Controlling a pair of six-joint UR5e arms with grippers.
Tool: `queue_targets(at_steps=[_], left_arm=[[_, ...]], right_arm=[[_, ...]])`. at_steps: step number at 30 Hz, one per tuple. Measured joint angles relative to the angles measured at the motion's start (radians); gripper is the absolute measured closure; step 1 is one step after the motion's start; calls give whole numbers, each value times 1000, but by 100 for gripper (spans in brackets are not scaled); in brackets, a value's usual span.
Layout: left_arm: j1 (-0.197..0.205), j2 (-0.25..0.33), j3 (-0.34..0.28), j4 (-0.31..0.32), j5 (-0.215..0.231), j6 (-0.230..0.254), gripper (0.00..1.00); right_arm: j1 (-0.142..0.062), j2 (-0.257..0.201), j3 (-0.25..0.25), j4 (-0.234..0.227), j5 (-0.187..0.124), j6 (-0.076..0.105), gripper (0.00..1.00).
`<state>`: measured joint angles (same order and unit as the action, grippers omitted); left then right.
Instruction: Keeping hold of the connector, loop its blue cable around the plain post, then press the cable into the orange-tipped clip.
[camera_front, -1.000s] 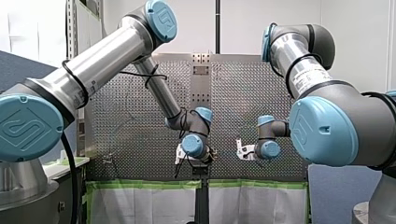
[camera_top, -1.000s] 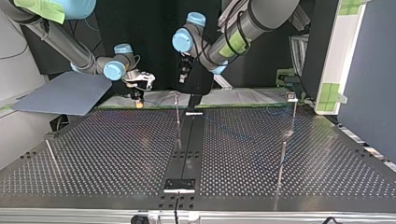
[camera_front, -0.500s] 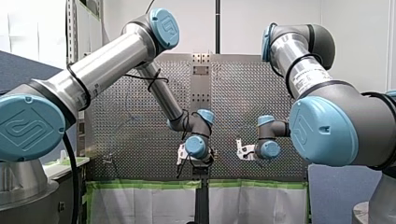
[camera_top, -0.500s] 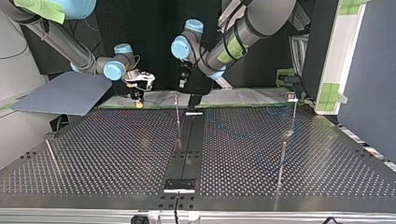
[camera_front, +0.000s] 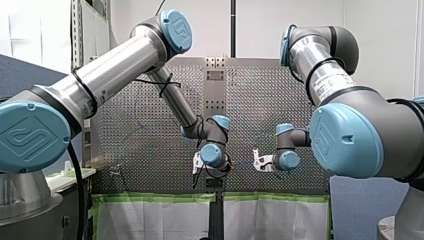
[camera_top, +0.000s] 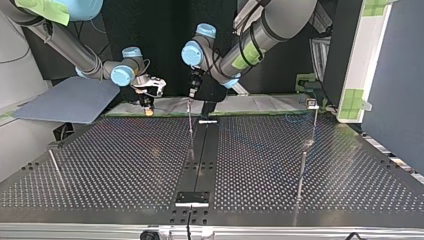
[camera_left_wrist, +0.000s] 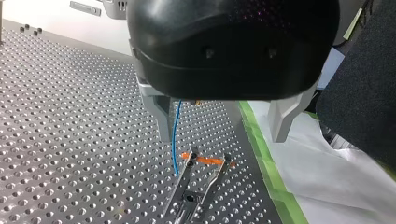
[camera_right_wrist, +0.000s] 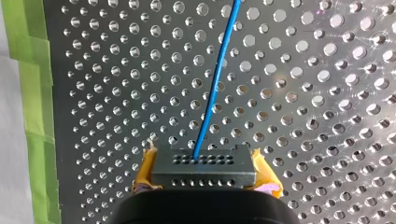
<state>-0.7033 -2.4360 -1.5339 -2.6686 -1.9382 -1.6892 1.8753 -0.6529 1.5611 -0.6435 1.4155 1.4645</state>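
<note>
1. Two arms work over the perforated counter. In the last half second my left arm has edged toward the front view's right and, in the top view, sunk toward a thin upright, while my right arm has held its place.
2. The shift puts my left tool over the orange-tipped clip. Its metal fingers stand wide apart, released and gripping nothing.
3. The blue cable hangs just inside one finger and runs down to the clip's near prong. It does not lie between the prongs, so the pressing-in looks yet to be done.
4. My right tool is clenched on the connector, with yellow pads at both ends and the cable leaving straight across the counter. The hold the task demands appears intact.
5. Whether the cable is round the plain post cannot be told from these views.
6. No container shows. The clip's fork, the only thing meant to receive anything, holds nothing.
</note>
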Motion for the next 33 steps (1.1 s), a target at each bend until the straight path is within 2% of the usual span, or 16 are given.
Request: queue_targets(at_steps=[20,26,29,33], left_arm=[[-3,1,0,-13,-13,-22,0],[-11,1,-1,-54,-59,-11,0],[-16,2,-1,-78,-79,-6,0],[-30,15,-16,-100,-99,9,0]], right_arm=[[1,0,1,3,-1,1,100],[6,0,18,-1,3,-1,100],[10,0,41,-17,5,-1,100],[18,1,77,-51,7,8,100]])
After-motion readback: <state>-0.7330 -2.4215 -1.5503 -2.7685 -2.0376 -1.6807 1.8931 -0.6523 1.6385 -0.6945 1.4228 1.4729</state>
